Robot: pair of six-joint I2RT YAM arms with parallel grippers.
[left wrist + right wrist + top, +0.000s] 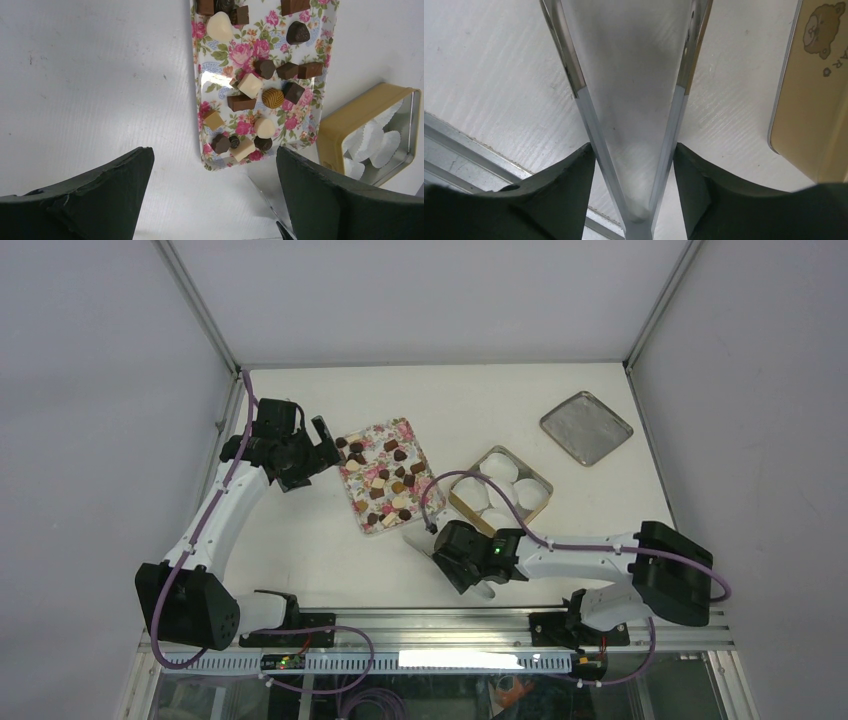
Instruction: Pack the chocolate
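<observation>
Top view: chocolate (385,480) is all on the floral tray (362,523), approx 10 o'clock of table ctr; dark, tan & cream pcs scattered, none in the tin. L gripper (318,452) hovers at tray's 9 o'clock edge, claw released, spread wide, nothing in it. L wrist view: choc pcs (250,85) lie loose on tray (240,55).

Gold tin (455,502) w/ white paper cups (498,465) sits at tray's 3 o'clock, just beside it. Lid (586,427) lies apart at tin's 2 o'clock.

R gripper (450,550) is at tin's 7 o'clock, grasping metal tongs (634,75); fingers (569,175) press both tong arms.
</observation>
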